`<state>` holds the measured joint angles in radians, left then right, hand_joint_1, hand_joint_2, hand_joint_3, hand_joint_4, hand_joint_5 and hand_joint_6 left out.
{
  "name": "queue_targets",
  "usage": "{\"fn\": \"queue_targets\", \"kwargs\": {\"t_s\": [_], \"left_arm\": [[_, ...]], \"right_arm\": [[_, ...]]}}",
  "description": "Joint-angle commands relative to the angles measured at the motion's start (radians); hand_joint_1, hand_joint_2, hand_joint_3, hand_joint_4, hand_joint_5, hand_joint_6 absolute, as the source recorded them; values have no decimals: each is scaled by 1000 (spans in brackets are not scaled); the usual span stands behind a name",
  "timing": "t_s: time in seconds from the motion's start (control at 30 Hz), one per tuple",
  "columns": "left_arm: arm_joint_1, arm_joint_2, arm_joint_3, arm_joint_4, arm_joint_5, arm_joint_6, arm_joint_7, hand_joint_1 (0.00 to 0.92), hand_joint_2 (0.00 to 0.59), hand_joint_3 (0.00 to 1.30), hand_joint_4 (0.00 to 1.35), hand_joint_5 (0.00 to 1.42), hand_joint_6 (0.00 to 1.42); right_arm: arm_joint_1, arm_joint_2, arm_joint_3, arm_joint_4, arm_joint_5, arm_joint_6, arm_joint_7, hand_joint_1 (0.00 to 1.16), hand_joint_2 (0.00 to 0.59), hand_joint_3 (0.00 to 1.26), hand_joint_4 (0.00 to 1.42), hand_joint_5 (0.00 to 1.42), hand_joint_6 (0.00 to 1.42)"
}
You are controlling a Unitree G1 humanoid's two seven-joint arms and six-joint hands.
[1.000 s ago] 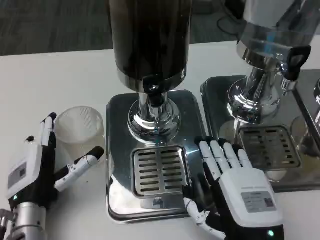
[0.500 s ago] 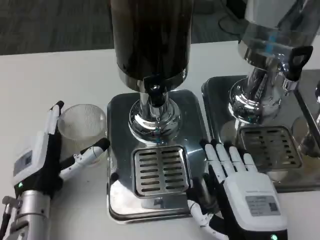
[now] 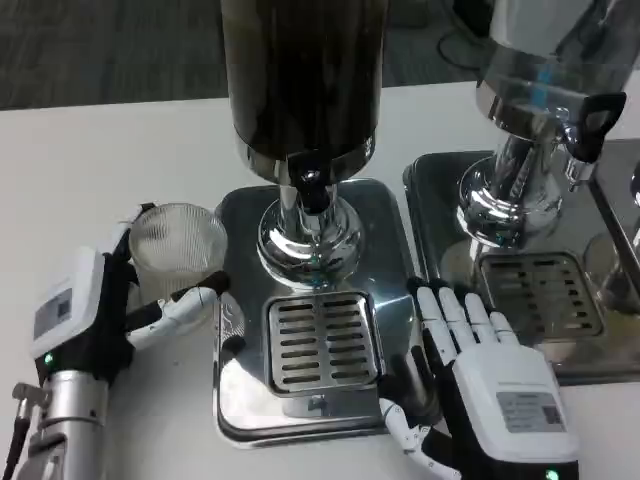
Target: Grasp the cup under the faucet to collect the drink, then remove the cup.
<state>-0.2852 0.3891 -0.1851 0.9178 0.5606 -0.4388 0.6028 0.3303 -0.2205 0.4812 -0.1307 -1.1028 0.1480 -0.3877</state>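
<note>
Pushed rightward, the cup (image 3: 179, 249) is now being grasped beside the tray (image 3: 236, 385) by the left hand (image 3: 110, 312); the right hand (image 3: 480, 370) lies spread. Caught on the tray's rim, it could be tipped.

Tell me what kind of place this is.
Probably a drinks station set up in an office or lab: two drink dispensers on shiny metal drip trays stand on a white table, with grey carpet behind.
</note>
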Motion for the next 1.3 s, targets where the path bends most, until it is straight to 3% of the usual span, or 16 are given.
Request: {"fn": "queue_targets", "kwargs": {"t_s": [0.03,0.27,0.47,0.9,1.17,1.3], "left_arm": [[6,11,-13,10,15,9,38,322,125,239,369,641,576],[6,11,-26,22,13,-7,68,324,135,311,478,752,747],[7,16,-31,24,11,-9,76,272,151,431,603,853,804],[28,21,-39,13,20,-25,125,299,167,465,642,869,821],[48,23,-36,7,19,-54,162,389,167,509,645,870,835],[51,21,-35,10,12,-65,154,562,132,525,645,851,859]], "right_arm": [[5,-3,-7,-17,9,2,-6,241,414,0,0,0,66],[-2,-4,-9,-14,14,-1,-2,247,416,0,0,0,85],[1,-4,-8,-14,19,-1,1,249,416,0,0,0,94],[-15,-20,-7,-16,24,-5,13,251,416,0,0,0,118],[-24,-15,-4,-8,28,-2,11,252,416,0,0,0,121],[-18,-15,0,-15,18,4,6,252,416,0,0,0,123]]}}
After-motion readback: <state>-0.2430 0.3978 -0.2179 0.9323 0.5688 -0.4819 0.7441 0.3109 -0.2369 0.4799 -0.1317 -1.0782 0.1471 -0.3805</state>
